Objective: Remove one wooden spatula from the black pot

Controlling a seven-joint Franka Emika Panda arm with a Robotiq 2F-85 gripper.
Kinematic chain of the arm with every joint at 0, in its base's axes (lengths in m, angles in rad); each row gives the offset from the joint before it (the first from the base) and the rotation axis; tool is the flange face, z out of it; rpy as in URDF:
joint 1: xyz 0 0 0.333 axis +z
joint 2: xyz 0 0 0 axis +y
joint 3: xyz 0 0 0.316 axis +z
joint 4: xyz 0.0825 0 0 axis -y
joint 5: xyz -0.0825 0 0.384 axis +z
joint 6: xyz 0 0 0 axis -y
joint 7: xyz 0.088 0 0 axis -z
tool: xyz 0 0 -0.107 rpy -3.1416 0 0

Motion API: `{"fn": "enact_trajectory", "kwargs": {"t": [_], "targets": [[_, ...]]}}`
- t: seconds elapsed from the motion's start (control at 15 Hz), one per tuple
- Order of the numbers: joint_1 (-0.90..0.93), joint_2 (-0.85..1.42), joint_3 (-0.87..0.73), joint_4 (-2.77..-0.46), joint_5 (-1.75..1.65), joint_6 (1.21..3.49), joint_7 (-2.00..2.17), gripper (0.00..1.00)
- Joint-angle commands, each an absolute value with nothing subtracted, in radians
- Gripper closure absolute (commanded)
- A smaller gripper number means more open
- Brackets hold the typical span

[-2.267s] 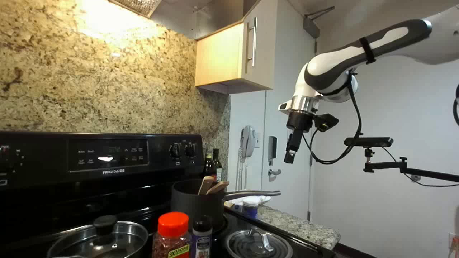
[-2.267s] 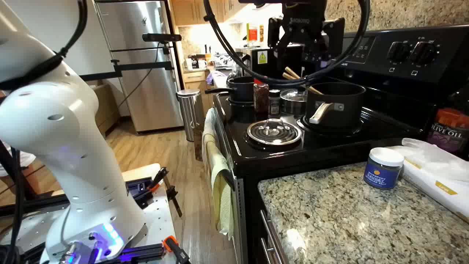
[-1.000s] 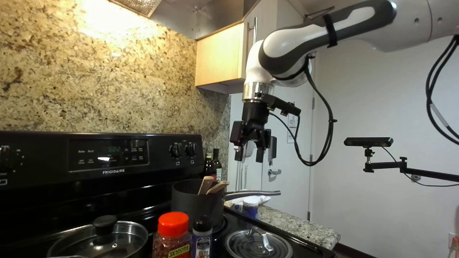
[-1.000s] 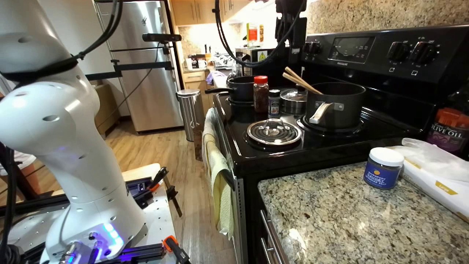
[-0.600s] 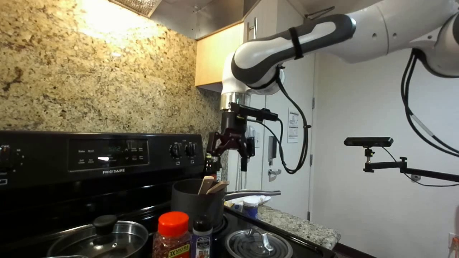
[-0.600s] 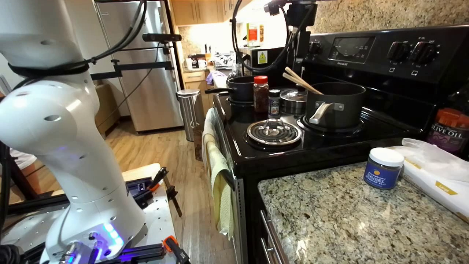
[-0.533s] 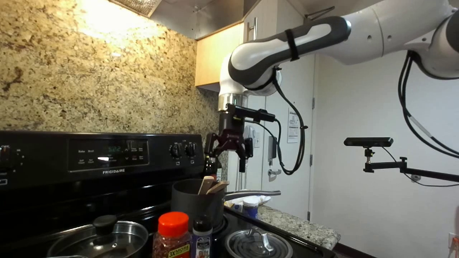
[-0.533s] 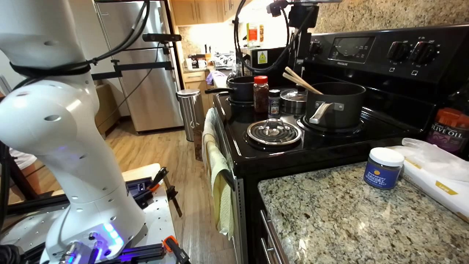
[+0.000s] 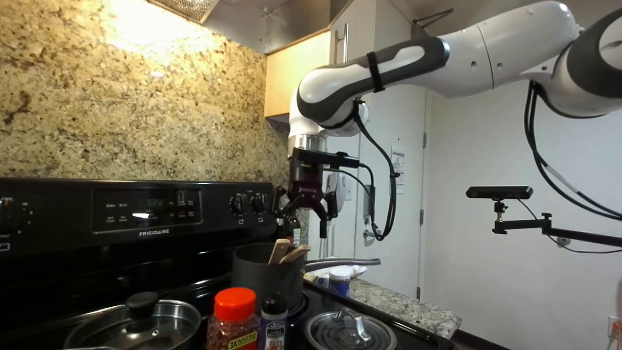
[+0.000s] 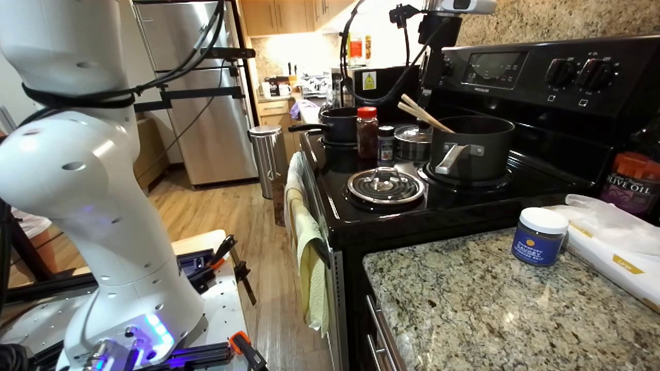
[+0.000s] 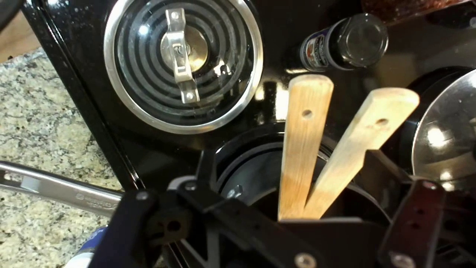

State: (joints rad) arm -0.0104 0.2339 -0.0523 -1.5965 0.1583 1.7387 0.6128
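Note:
Two pale tan wooden spatulas stand leaning in the black pot [image 9: 265, 284], handles up over its rim. One spatula [image 11: 303, 149] is upright in the wrist view; the other spatula [image 11: 351, 149] leans right, and they cross low down. Both handles also show in an exterior view [image 10: 420, 109], beside the pot's rim [image 10: 474, 154]. My gripper [image 9: 301, 227] is open and points down just above the pot. In the wrist view the fingers [image 11: 292, 160] spread on either side of the handles. The right finger overlaps the leaning handle's edge; I cannot tell whether they touch. The spatulas' lower ends are hidden.
The pot's steel handle [image 9: 342, 263] sticks out over the counter. A glass lid [image 11: 182, 56] covers the front burner. A red-capped bottle [image 9: 234, 311], a black-capped bottle [image 9: 273, 321] and a lidded pan [image 9: 141, 323] stand near. Oil bottles [image 9: 295, 227] are behind. A blue jar [image 10: 539, 237] is on the counter.
My gripper has moved in over the stove toward the pot, turned, and come lower in the last second. The pot and spatulas have not moved.

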Motion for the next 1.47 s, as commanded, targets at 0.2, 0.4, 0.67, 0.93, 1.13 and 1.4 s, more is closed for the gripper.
{"fn": "enact_trajectory", "kwargs": {"t": [0.2, 0.4, 0.67, 0.93, 1.13, 1.4], "targets": [[-0.024, 0.228, -0.067, -1.600, 0.233, 1.674, 0.600, 0.00], [-0.008, 0.233, -0.055, -1.612, 0.219, 1.647, 0.591, 0.00], [-0.003, 0.234, -0.051, -1.627, 0.221, 1.624, 0.592, 0.00], [-0.007, 0.229, -0.055, -1.633, 0.225, 1.627, 0.593, 0.00], [-0.012, 0.224, -0.057, -1.638, 0.236, 1.643, 0.585, 0.00], [-0.023, 0.217, -0.061, -1.649, 0.267, 1.663, 0.562, 0.00]]}}
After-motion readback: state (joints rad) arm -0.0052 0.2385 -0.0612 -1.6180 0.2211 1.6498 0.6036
